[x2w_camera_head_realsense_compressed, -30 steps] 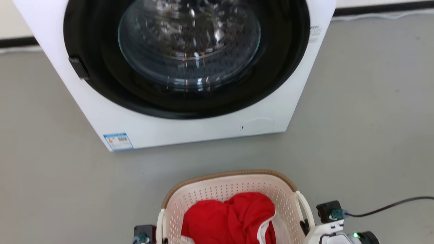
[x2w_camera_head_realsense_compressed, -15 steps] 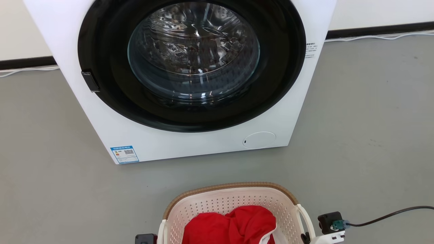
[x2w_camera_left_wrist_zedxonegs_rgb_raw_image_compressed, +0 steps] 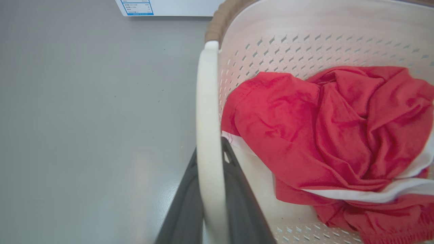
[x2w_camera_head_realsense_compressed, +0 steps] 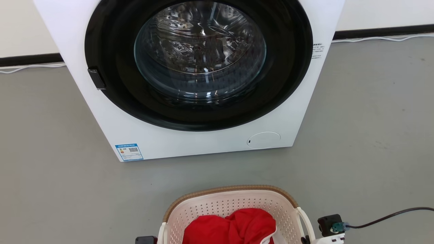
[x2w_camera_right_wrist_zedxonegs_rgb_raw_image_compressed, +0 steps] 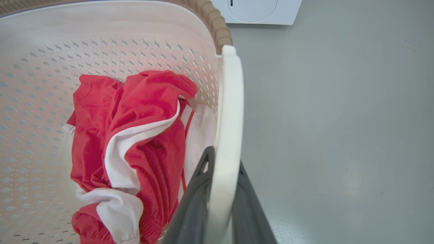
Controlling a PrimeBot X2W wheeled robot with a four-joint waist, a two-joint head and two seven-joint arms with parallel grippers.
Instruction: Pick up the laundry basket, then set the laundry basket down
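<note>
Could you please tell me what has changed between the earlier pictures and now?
The head camera moved: the washing machine and laundry basket both sit lower in its view. Nothing was grasped or released: the left gripper and right gripper stay at the basket's handles, each shut on one now. The red garment stays inside.

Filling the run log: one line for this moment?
left claw: shut on basket; right claw: shut on basket; load: red cloth; ahead: washer
</note>
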